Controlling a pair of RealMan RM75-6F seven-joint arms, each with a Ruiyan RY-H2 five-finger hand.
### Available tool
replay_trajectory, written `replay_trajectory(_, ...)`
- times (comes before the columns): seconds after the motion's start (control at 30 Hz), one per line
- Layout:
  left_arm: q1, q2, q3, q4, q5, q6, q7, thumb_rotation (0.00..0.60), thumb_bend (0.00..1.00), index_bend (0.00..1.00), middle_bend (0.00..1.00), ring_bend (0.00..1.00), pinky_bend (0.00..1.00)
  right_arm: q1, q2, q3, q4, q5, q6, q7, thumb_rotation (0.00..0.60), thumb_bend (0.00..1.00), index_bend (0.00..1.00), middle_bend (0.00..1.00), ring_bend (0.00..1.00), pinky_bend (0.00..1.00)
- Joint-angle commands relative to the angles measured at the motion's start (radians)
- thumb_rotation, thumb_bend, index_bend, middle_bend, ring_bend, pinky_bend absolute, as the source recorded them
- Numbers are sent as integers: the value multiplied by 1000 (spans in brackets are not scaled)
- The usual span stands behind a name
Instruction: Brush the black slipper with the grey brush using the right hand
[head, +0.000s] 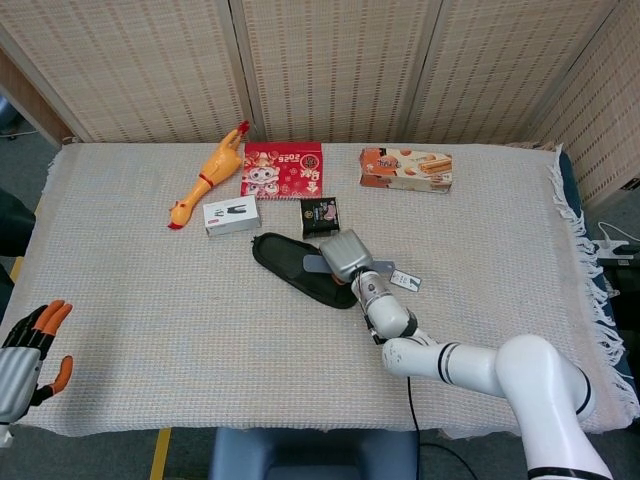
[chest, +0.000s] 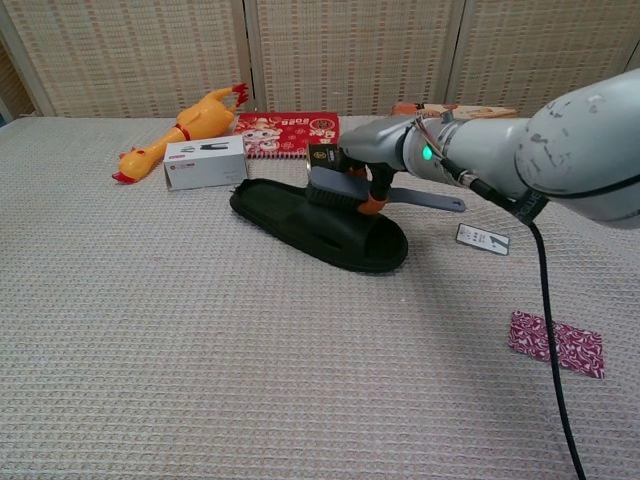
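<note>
Grey brush (chest: 335, 188) on the black slipper (chest: 318, 225).
Right hand (chest: 375, 160) grips the brush, fingers wrapped around it; left hand (head: 25, 355) hangs at the tabletop's (head: 180, 300) near-left edge, fingers spread, empty.

The black slipper (chest: 318, 225) lies flat, sole down, on the woven cloth of the table (chest: 200, 350), around the middle of the width and nearer the far edge, its length running diagonally with the strap end toward the right and front. The grey brush (chest: 345, 187) rests bristles-down on the slipper's upper surface near the strap, its flat handle (chest: 432, 201) pointing toward the table's right edge.
</note>
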Motion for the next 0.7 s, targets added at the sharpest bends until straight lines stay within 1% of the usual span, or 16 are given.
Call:
replay_trajectory(0.03,0,-1,1,-1,4,1,3,600,543,0,0,0,122,-7,14,-22,-20,28,20,-26,600,428,763,546,545,848)
replay_trajectory(0.2,-1,-4,2,-3,3,-3,13,600,544,0,0,0,123,-29,46,-43,-60,56,42,-39,600,429,764,547,545,848)
replay_trajectory(0.33,0,-6,2,-6,4,-1,21,600,543,0,0,0,123,-27,54,-58,-66,101,33,-66,600,429,764,547,545,848)
replay_trajectory(0.43,-2,-7,0,-4,2,-3,19,600,544,0,0,0,123,-13,42,-44,-53,115,19,-66,600,429,764,547,545,848)
replay_trajectory(0.6,-4,-9,-11,7,-13,-2,9,600,540,0,0,0,123,9,22,-5,-30,88,16,-42,600,429,763,547,545,848)
replay_trajectory(0.7,-5,-7,-9,11,-5,-1,3,600,542,0,0,0,123,16,13,7,-17,84,14,-31,600,429,764,547,545,848)
